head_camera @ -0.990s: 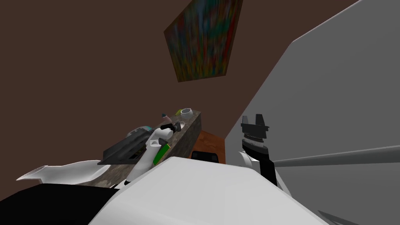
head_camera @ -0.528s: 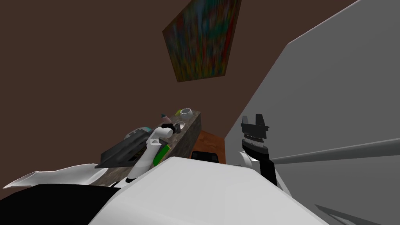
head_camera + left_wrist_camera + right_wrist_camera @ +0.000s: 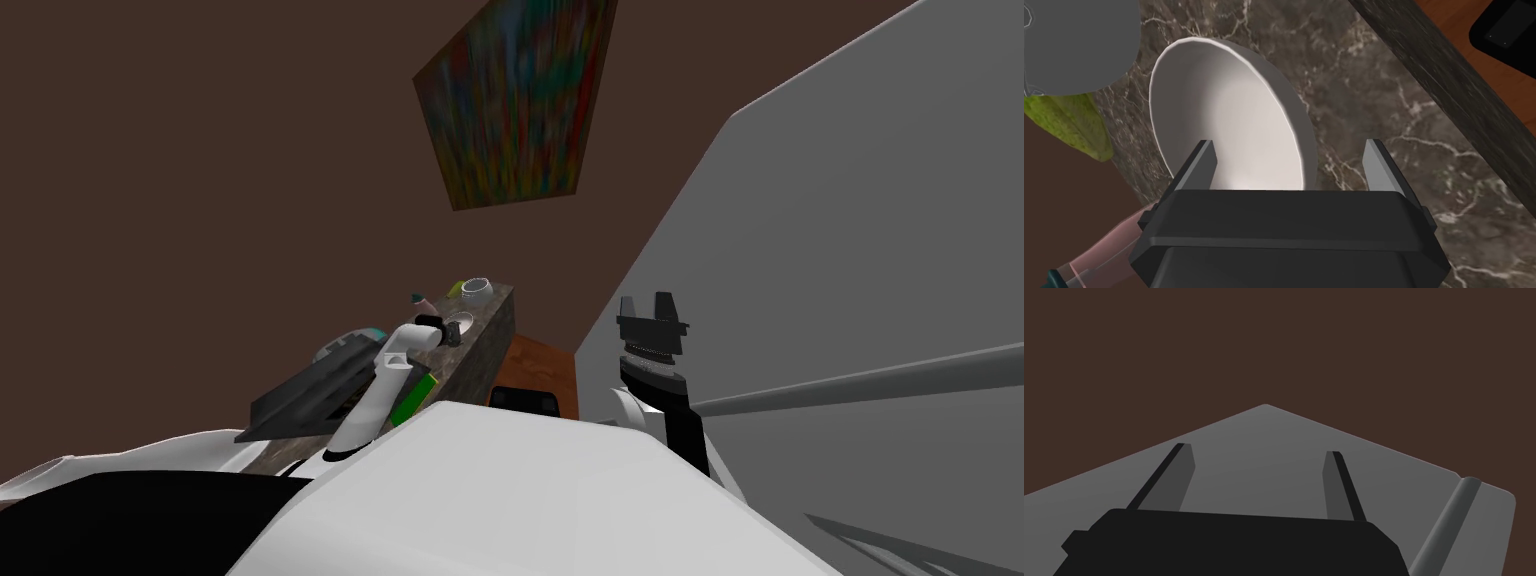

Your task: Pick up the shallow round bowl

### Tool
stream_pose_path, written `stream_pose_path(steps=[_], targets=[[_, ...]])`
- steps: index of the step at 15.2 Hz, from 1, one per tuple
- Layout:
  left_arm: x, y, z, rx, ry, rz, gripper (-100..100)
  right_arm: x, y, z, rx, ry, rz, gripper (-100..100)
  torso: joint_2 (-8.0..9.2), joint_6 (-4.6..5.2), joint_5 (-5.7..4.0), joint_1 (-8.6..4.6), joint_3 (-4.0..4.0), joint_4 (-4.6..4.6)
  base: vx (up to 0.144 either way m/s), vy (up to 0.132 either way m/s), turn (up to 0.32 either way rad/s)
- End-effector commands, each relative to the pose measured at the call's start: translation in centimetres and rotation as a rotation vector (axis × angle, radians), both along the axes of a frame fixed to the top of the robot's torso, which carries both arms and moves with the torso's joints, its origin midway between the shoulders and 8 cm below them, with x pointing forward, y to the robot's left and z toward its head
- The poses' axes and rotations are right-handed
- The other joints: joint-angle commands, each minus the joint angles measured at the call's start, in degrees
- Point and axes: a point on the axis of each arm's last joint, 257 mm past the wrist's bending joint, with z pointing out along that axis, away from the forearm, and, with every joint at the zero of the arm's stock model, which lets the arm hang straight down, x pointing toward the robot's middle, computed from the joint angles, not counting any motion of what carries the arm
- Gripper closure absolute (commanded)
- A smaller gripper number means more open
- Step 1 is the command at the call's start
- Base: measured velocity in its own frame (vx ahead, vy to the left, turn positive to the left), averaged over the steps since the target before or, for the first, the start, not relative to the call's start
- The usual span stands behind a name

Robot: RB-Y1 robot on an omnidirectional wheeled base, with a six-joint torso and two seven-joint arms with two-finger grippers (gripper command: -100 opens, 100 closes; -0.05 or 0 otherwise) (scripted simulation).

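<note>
Over the last 1 s my left gripper [image 3: 1290, 145] has eased in above the marble counter [image 3: 1374, 90] — 2 fingers [image 3: 1379, 167] spread wide, seemingly straddling the rim of the shallow round bowl [image 3: 1224, 115] there — so closing looks next.

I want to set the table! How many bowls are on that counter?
2. A white shallow bowl lies at the left gripper, which is open; a grey bowl sits just beyond it. Others may be hidden.

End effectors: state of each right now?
Left end effector: open, at the white bowl, not gripping it.
Right end effector: open, empty.
</note>
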Motion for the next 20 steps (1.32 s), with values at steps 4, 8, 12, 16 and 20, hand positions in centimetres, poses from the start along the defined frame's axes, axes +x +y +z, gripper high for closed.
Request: stream_pose_path(steps=[4, 8, 12, 16, 20], targets=[[-1.5, 0.4, -1.0, -0.014, 0.083, 0.023, -100, 0.0, 0.0, 0.0, 0.0, 0.0, 0.0, 0, 0.0, -0.01, 0.0, -0.01, 0.0, 0.0, 0.004, 0.031, -0.024], [-1.5, 0.8, -1.9, -0.016, 0.096, 0.031, -100, 0.0, 0.0, 0.0, 0.0, 0.0, 0.0, 0, 0.0, -0.01, 0.0, -0.02, 0.0, 0.0, 0.005, 0.023, -0.025], [-1.1, 1.2, -3.1, -0.014, 0.096, 0.035, -100, 0.0, 0.0, 0.0, 0.0, 0.0, 0.0, 0, -0.09, -0.01, 0.04, -0.02, -0.06, -0.04, 0.008, -0.011, -0.02], [-1.3, 1.1, -2.8, -0.015, 0.096, 0.034, 100, 0.0, 0.0, 0.0, 0.0, 0.0, 0.0, 0, -0.07, -0.02, 0.04, 0.01, -0.05, -0.03, 0.001, -0.002, -0.003], [-1.6, 0.8, -1.7, -0.016, 0.097, 0.03, 100, 0.0, 0.0, 0.0, 0.0, 0.0, 0.0, 0, -0.08, 0.0, 0.0, 0.03, -0.05, -0.02, -0.003, 0.004, 0.014]])
